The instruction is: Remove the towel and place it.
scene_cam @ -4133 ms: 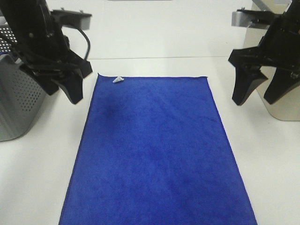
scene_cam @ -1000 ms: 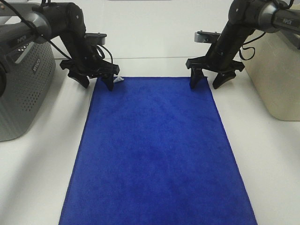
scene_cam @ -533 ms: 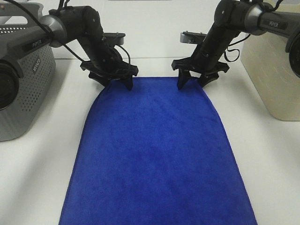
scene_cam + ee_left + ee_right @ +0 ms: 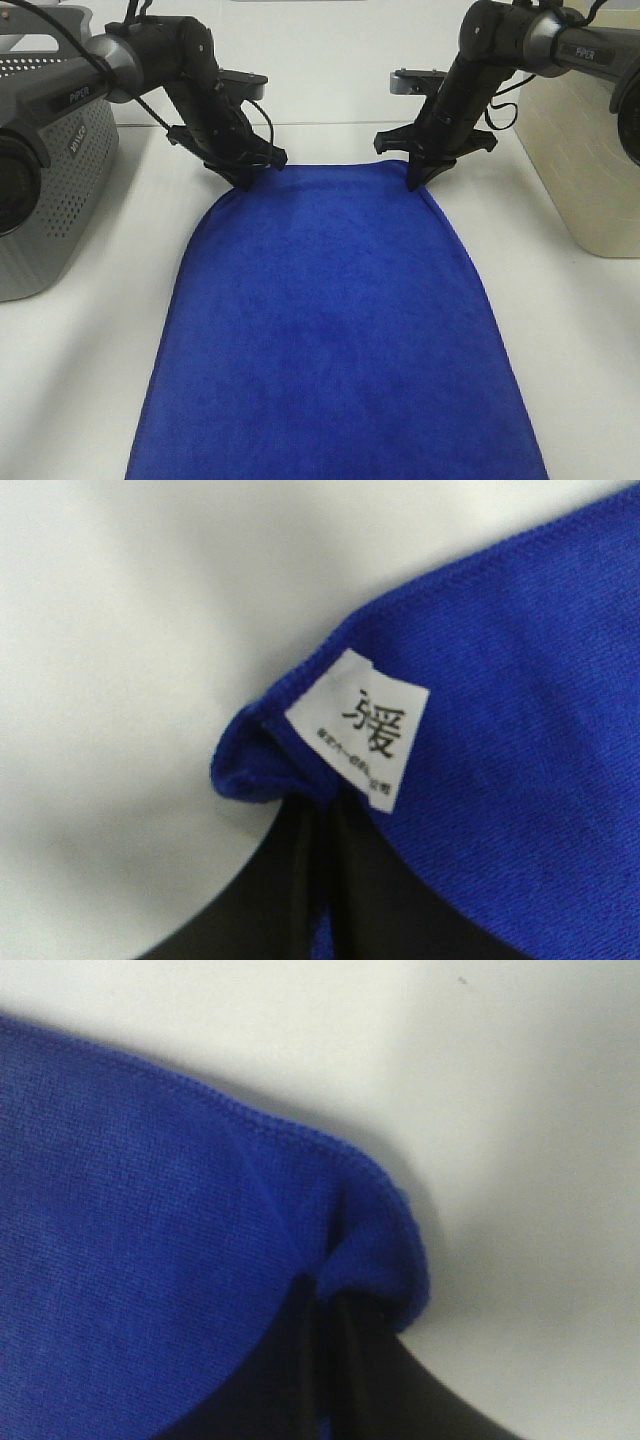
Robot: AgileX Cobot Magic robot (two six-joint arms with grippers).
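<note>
Left black gripper (image 4: 243, 178), in the upper left of the high view, is closed on the far left corner of the large royal-blue plush towel (image 4: 330, 330); its wrist view shows the cloth bunched between the jaws, beside the small white tag (image 4: 360, 728). In the upper right, the right black gripper (image 4: 418, 178) is clamped the same way on the other far corner. The grasp looks done, but the towel lies flat on the white table (image 4: 80, 380), filling the middle and bottom of the frame. Lifting it away and placing it are not yet done.
</note>
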